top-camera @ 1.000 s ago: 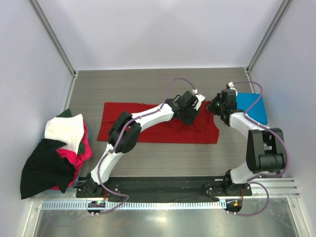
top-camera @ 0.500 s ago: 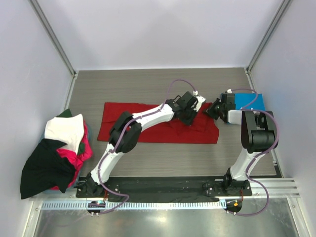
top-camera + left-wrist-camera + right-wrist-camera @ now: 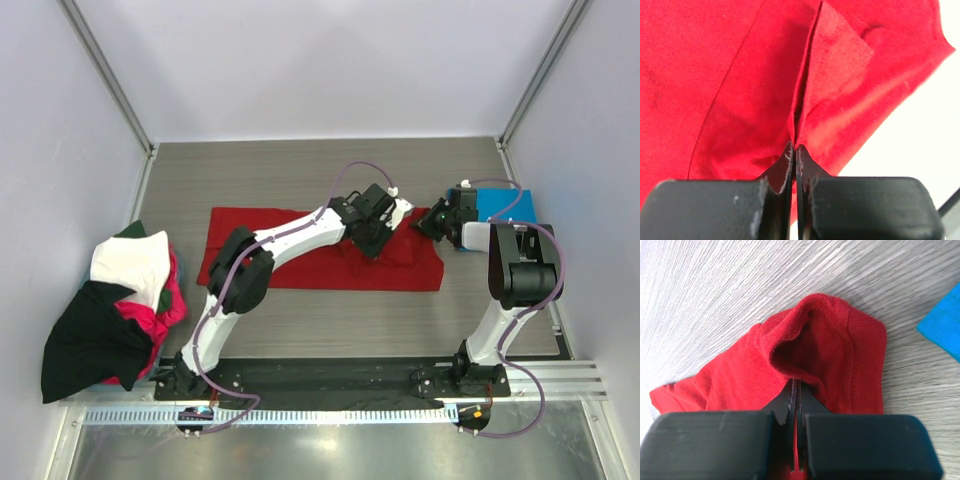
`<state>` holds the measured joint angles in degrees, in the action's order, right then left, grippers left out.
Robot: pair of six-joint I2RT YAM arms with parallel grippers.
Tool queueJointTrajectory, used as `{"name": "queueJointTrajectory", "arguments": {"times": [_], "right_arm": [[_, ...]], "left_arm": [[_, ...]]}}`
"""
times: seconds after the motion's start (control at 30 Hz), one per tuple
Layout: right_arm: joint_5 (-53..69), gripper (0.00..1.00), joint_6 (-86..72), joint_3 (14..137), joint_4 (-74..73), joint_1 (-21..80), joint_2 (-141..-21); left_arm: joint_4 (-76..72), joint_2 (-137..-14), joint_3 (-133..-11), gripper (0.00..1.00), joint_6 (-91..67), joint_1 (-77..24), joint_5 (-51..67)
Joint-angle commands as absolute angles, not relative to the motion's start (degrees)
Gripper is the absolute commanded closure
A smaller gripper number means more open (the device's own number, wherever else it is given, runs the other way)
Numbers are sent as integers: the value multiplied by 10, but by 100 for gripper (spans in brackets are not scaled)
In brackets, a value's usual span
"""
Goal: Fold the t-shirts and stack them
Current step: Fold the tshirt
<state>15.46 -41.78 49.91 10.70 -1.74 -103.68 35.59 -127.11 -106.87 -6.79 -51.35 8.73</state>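
red t-shirt (image 3: 320, 272): lay flat in the middle of the top view, long axis running left to right; one of it.
grip points: both sat at its right end, so nearly all the cloth stretched away to the left of the two tools.
left gripper (image 3: 795, 150): jaws were closed on a raised ridge of red cloth, a little in from the right edge.
right gripper (image 3: 796, 385): jaws were pinched on the bunched upper right corner of the same shirt.
nearer arm: both already held it; the right one stood closer to the outer edge.
blue t-shirt (image 3: 505, 207): one, folded, at the right of the frame, just beyond the right gripper.
heap of t-shirts (image 3: 120, 310): at the lower left, well apart; white, black and magenta showed, exact count unclear.
table (image 3: 250, 180): grey wood grain under everything.
grippers: two.
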Motion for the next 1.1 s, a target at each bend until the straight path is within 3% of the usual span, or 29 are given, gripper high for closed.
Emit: {"name": "queueJointTrajectory", "arguments": {"times": [0.0,0.3,0.53,0.63,0.8,0.93,1.07], "right_arm": [[156,99,-403,516,109,-19,-1039],[152,99,-396,519,99,-19,-1044],[153,99,-395,521,94,-19,-1045],[152,99,-394,520,92,-19,-1045],[154,99,-392,519,92,-19,-1042],[155,99,-392,519,92,-19,-1040],[155,99,-392,519,91,-19,-1041]], "left_arm": [[380,-1214,-1053,100,-33,-513,116],[381,-1172,-987,94,-3,-522,182],[386,-1168,-939,61,13,-524,252],[393,-1172,-930,60,18,-526,276],[337,-1133,-900,61,4,-522,244],[297,-1118,-910,43,-54,-504,183],[283,-1134,-947,40,-83,-497,172]]}}
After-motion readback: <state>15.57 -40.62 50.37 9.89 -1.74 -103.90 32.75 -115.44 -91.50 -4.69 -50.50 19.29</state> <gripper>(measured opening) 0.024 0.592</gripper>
